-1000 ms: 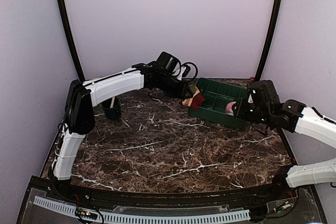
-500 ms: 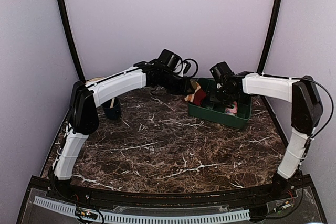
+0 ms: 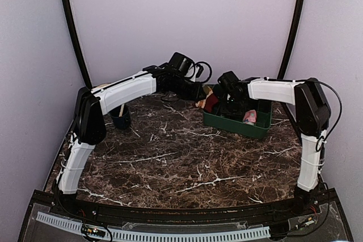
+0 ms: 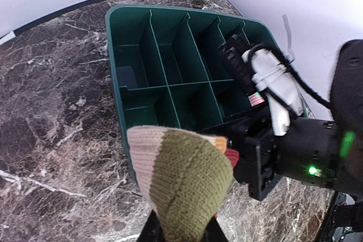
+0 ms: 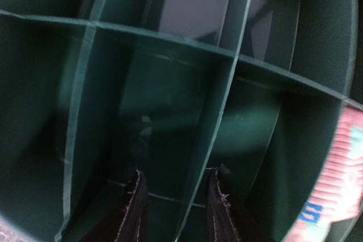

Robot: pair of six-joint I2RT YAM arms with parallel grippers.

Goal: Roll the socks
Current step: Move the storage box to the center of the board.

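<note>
Swung in from the right side, the right arm [image 3: 272, 90] now reaches over the green plastic compartment tray [image 3: 235, 126] on the marbled desk [image 3: 170, 157]; its right fingers [image 5: 136, 208] stand partly open, empty, astride a divider. The pink-and-mint fabric sock [image 5: 345, 162] lies in the tray, right of them and nearest this arm. The left fingers [image 4: 152, 233] pinch the tan striped knit sock [image 4: 181, 177], standing up at the tray's left edge.

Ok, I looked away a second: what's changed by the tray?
The right claw swung from the right of the green tray to over its compartments, open. The left claw still holds the striped sock at its left end; the pink sock stays inside.
</note>
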